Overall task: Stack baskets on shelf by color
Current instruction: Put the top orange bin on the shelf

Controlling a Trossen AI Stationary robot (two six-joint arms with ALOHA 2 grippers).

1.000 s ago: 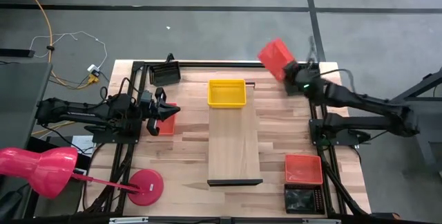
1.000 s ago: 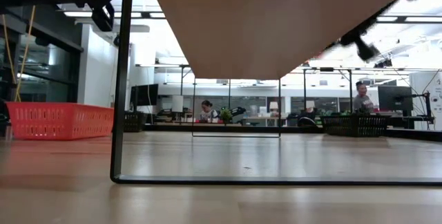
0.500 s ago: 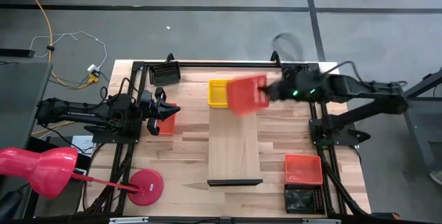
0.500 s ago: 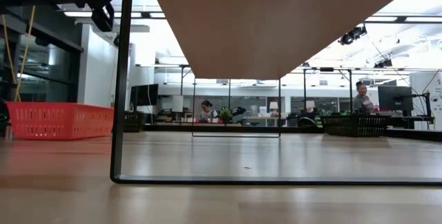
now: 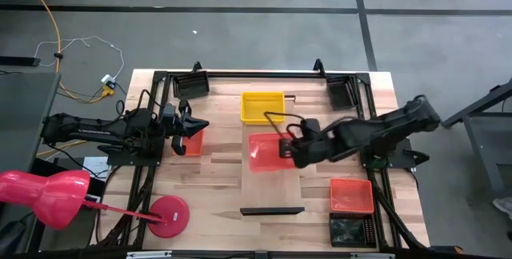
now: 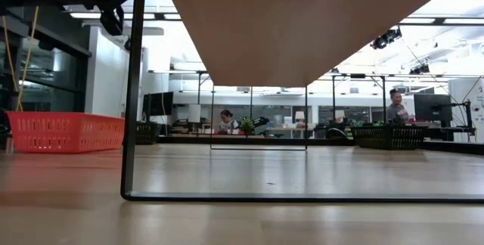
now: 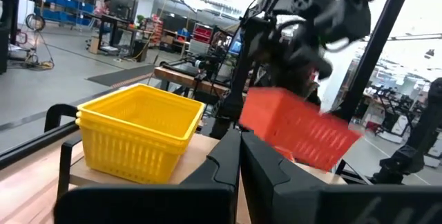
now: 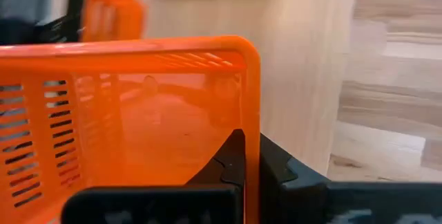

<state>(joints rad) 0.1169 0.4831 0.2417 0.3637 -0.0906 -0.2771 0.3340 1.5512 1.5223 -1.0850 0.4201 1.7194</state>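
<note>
- Your right hand (image 5: pixel 290 148) is clamped on the rim of a red-orange basket (image 5: pixel 266 150), holding it over the middle of the shelf (image 5: pixel 272 181). The rim grip leaves the tray's underside free, so it can go down flat on the board.
- The yellow baskets (image 5: pixel 263 107) already sit nested at the shelf's far end, so the red one looks aimed at its own spot just beside them, keeping the colours apart.
- Your left hand (image 5: pixel 194 127) waits with its fingers together over another red-orange basket (image 5: pixel 190 142) on the table, holding nothing.
- A further red-orange basket (image 5: pixel 352 196) and a black basket (image 5: pixel 352 230) lie on the table near the right arm's base, not yet sorted.
- A second ago the right arm held this basket high beyond the table's far right corner; since then it has swung in over the shelf. The left arm has not moved.
</note>
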